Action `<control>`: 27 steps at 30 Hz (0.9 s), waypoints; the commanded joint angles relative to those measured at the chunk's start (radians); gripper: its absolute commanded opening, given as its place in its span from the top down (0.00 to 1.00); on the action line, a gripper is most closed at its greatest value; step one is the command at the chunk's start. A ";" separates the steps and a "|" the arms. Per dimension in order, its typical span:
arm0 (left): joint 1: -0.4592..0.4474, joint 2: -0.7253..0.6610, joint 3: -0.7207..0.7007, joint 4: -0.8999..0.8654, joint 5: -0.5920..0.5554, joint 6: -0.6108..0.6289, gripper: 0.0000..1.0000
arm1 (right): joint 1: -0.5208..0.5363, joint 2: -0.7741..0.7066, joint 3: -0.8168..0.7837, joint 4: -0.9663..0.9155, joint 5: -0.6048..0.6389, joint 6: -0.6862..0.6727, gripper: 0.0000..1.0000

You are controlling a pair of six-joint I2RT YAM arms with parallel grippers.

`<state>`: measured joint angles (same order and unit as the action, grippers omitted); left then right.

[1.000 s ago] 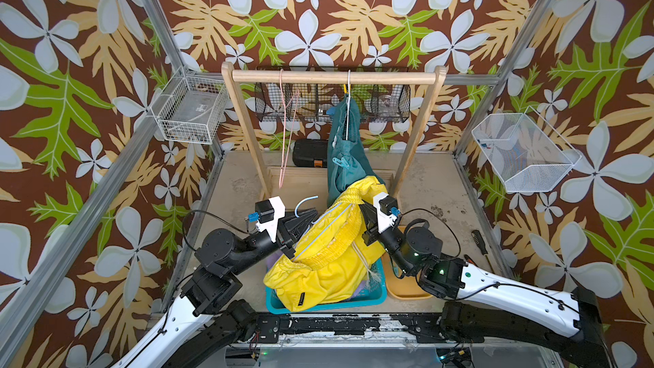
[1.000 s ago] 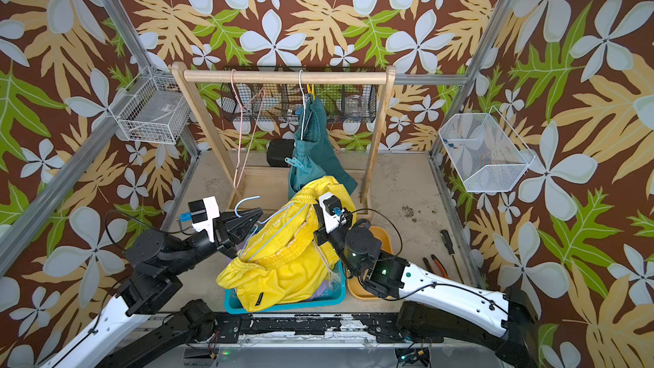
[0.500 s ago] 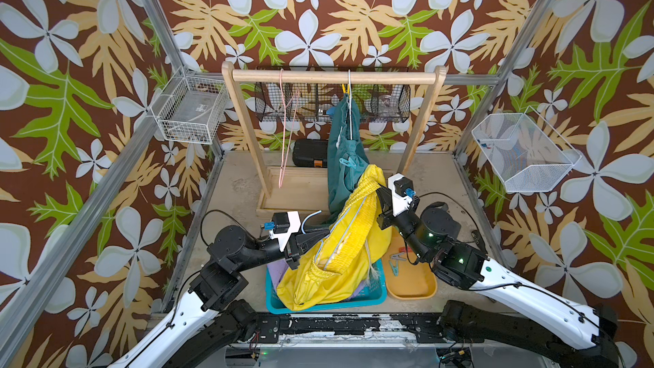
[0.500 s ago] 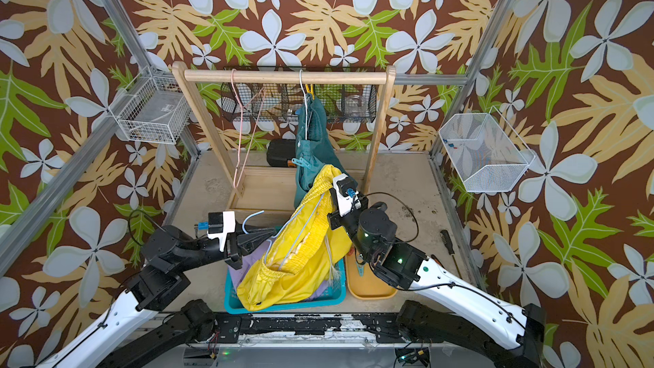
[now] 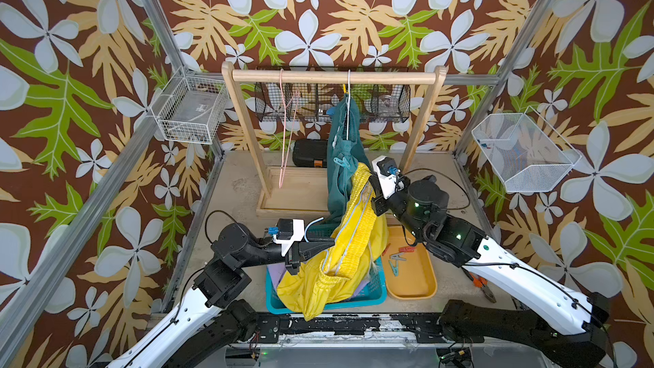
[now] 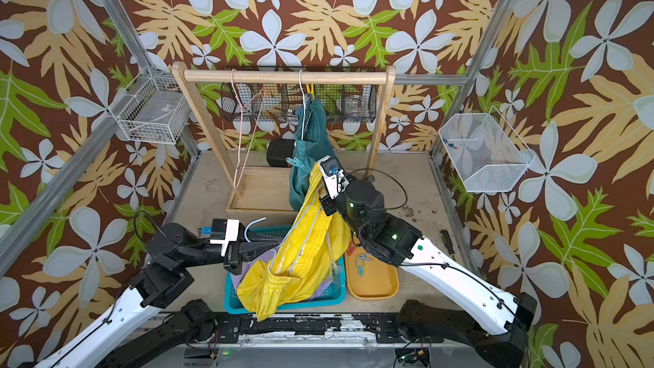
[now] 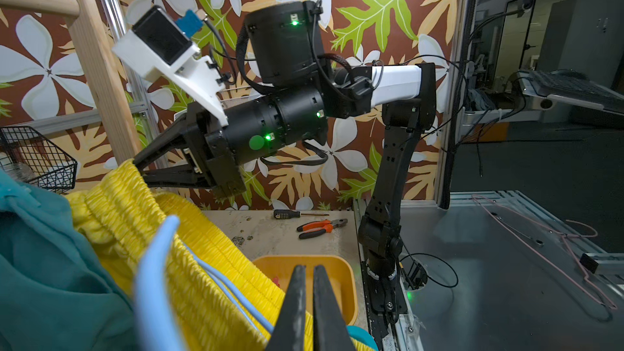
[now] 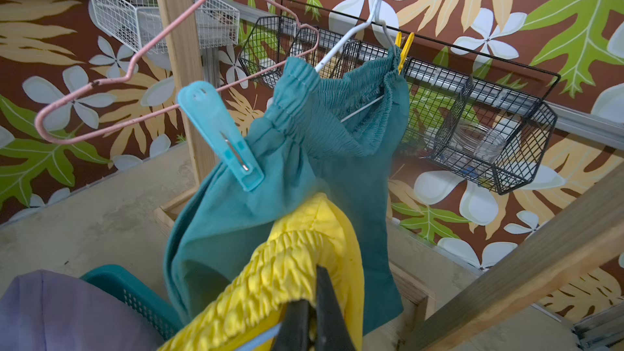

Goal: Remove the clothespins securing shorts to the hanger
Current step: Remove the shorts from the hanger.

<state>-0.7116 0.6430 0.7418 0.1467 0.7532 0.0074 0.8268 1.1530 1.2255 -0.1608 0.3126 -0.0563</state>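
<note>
Two robot arms hold yellow shorts [image 5: 339, 267] over a teal basket [image 5: 357, 304]; teal shorts [image 5: 338, 185] hang from the wooden rail [image 5: 318, 76].
Right tool [image 8: 312, 312] pinches the yellow waistband; left tool [image 7: 306, 275] is pressed together on the light blue hanger; the right wrist view shows two pegs on the teal shorts, a light blue clothespin [image 8: 219, 136] and a yellow clothespin [image 8: 403, 49]; top views add three loose clothespins [image 5: 398, 259] in the orange tray [image 5: 414, 281]; lilac shorts [image 8: 50, 305] make three pairs.

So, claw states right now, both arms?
Left claw: closed on the light blue hanger.
Right claw: closed on the yellow shorts waistband.
</note>
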 commanded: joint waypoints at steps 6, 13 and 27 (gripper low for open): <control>0.000 -0.074 -0.028 0.022 0.066 0.023 1.00 | -0.161 0.036 0.077 -0.072 -0.182 0.031 0.96; 0.000 -0.072 -0.034 -0.010 -0.065 0.062 1.00 | -0.175 -0.090 -0.064 0.032 -0.330 0.082 0.90; 0.000 -0.022 0.001 -0.145 -0.107 0.189 1.00 | -0.176 -0.416 -0.060 -0.100 -0.371 0.101 0.38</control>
<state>-0.7116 0.6216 0.7322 0.0338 0.6582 0.1555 0.6525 0.7780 1.1492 -0.2562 -0.0277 0.0261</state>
